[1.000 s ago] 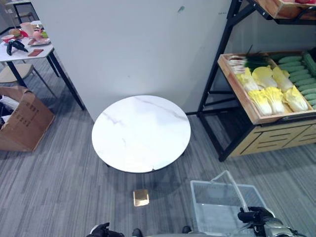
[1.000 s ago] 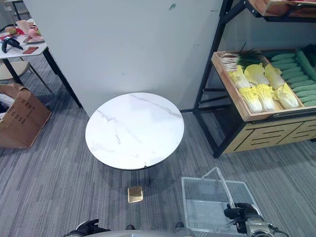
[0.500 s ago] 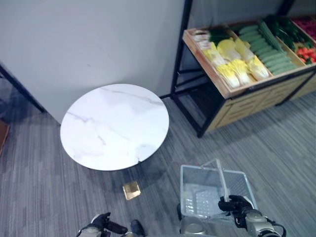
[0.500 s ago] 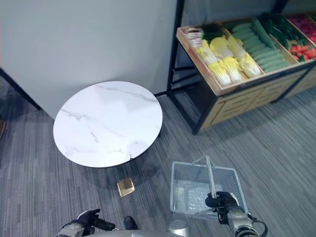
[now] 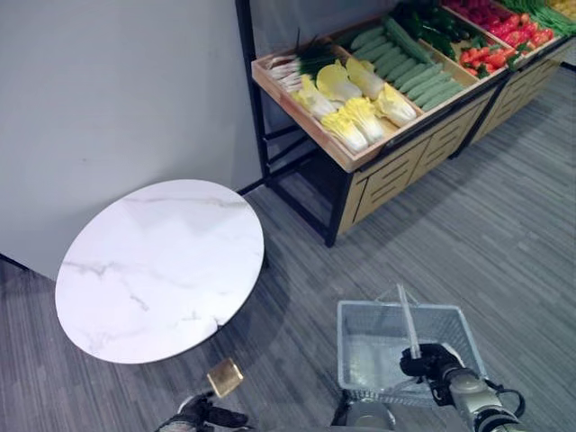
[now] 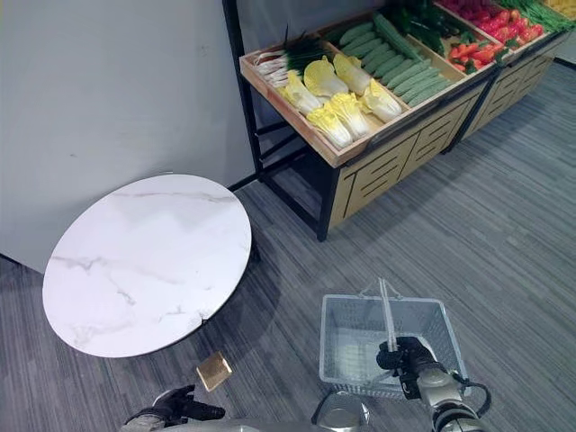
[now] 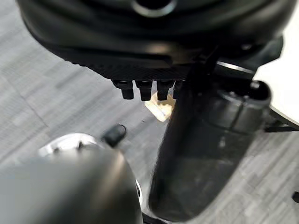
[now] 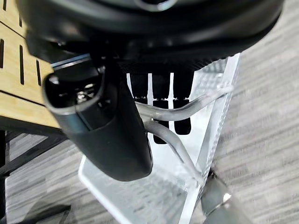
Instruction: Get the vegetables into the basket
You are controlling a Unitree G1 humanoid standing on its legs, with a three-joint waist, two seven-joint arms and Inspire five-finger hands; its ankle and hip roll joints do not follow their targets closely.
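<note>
A clear plastic basket (image 5: 378,346) hangs low over the carpet, nothing visible in it. My right hand (image 5: 432,363) is shut on its upright handle (image 5: 407,317); in the right wrist view the fingers (image 8: 159,112) curl round the clear handle bars (image 8: 187,109). The vegetables lie in a slanted wooden shelf tray (image 5: 346,157) further ahead: yellow cabbages (image 5: 355,103), green cucumbers (image 5: 409,72), spring onions (image 5: 301,61) and red peppers (image 5: 495,40). My left hand (image 6: 171,410) hangs low at the near left, fingers (image 7: 145,89) relaxed and holding nothing.
A round white marble table (image 5: 162,265) stands to the left, against a grey partition wall (image 5: 117,90). A small gold square (image 5: 224,378) lies on the carpet near its edge. Black shelf posts (image 5: 256,117) frame the produce stand. Open carpet lies between basket and stand.
The camera has swung to the right, bringing more of the produce shelf into view and pushing the table left. My right hand still holds the basket handle.
</note>
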